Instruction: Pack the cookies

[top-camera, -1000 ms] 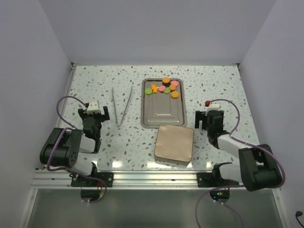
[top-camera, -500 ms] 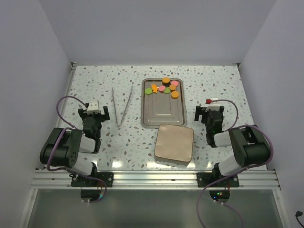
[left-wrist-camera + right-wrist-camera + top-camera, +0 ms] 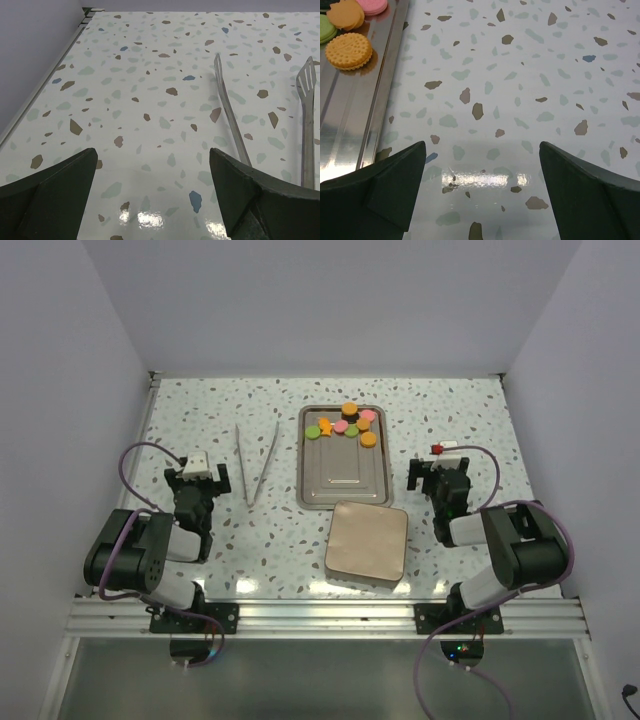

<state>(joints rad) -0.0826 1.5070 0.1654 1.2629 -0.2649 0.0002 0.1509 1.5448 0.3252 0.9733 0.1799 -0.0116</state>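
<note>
- Left gripper (image 3: 197, 483) is sitting low over the table (image 3: 200, 420), jaws spread wide and gripping nothing; the arm is folded back near its base.
- Tongs (image 3: 255, 462) are lying flat just to its right, tips pointing away; judging by that, any pickup is wanting a grip around both legs near the joined end.
- Cookies (image 3: 346, 424) are resting in a loose heap at the tray's (image 3: 343, 485) far end, some overlapping, so lifting one at a time looks wise.
- Tan box (image 3: 366, 540) is sitting shut just in front of the tray.
- Right gripper (image 3: 441, 480) is hovering beside the tray, jaws parted, holding nothing.
</note>
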